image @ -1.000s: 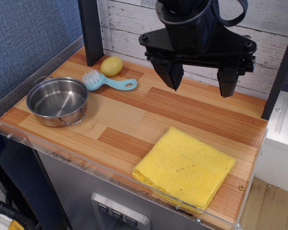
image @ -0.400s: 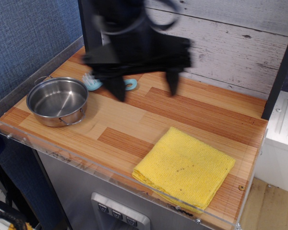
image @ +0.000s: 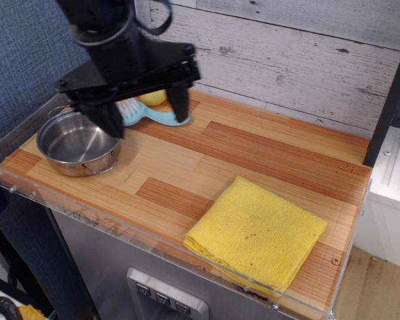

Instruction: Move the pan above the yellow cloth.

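Pan [image: 79,142]: stands at nine o'clock on the wooden table [image: 253,153], empty and upright, well apart from its goal.
Yellow cloth [image: 256,233]: lies folded at five o'clock near the front edge, nothing on it.
My gripper [image: 145,111]: jaws spread wide, holding nothing; the left-hand finger hangs over the pan's right rim, the other over the brush [image: 150,113] (whether either tip touches anything, I cannot tell).
What has changed: a second ago I hung at one o'clock over the back of the table; I have since swept across to ten o'clock and now sit beside the pan. The pan and the cloth have not shifted.
Meaning for the task: I judge the approach nearly complete and the grasp not yet begun; no carrying has been done.
Next move, as I judge it: settle the fingers astride the pan's near wall and close.
Risk: the brush and the lemon [image: 154,97] crowd the eleven o'clock side, so a wide finger could nudge them.
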Robot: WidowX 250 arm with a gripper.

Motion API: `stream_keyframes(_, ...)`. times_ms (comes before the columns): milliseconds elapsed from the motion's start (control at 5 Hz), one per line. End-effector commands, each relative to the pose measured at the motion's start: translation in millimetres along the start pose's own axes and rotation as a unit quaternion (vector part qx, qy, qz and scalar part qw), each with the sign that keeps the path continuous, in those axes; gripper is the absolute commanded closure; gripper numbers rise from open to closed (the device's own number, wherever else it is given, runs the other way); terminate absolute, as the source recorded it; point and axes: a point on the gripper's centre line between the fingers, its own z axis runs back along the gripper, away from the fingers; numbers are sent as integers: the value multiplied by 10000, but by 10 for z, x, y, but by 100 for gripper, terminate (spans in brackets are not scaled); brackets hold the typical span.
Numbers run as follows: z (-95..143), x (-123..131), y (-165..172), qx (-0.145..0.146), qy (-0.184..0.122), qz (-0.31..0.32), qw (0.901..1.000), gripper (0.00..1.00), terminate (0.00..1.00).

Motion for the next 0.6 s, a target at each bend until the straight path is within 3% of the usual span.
stream_keyframes(0, -247, 429, 278, 253, -153, 335, 9990, 0, 0)
stream_keyframes(400, -654, 694, 548, 598, -53, 550, 9967, 0, 0)
